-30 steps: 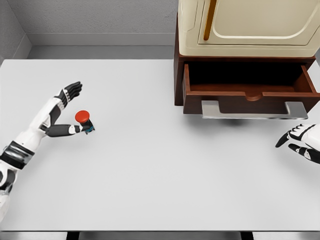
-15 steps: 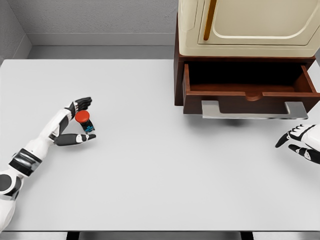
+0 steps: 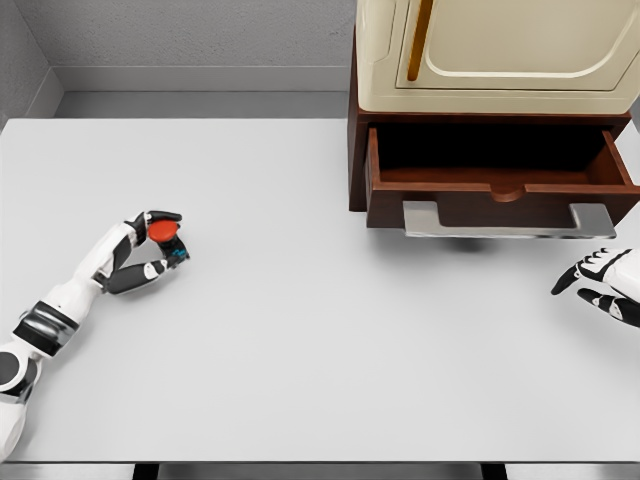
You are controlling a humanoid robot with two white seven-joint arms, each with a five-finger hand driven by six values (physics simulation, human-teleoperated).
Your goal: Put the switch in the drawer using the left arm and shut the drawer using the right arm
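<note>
While the switch sits at the far left of the surface, the entries below record the layout as it stands.

Key relation: switch (image 3: 166,232) lies between the fingers and thumb of the left hand (image 3: 152,243); the open drawer (image 3: 497,172) is well apart from it, to the right and farther back, so the carry runs rightward and away from the robot.

Nearer hand: left hand is at the switch; right hand (image 3: 600,282) is well apart from the switch but near the drawer front, below its right end.

Left hand state: fingers curled over the red cap, thumb under the body, closing around the switch; whether the hold is firm cannot be told.

Right hand state: fingers relaxed and spread, holding nothing, at the right edge of the head view.

Switch appearance: small push-button type, round red cap, dark body, a blue-green patch at its lower right; it appears tilted, cap toward the upper left.

Switch location: on or just above the white surface (image 3: 320,330), left side; contact with the surface cannot be told.

Drawer: dark brown wood, pulled out, interior dark with nothing visible inside, grey metal handle (image 3: 508,220) across the front, under a cream cabinet (image 3: 490,50).

Judged step: securing the grasp before lift; placing and closing not yet done.
</note>
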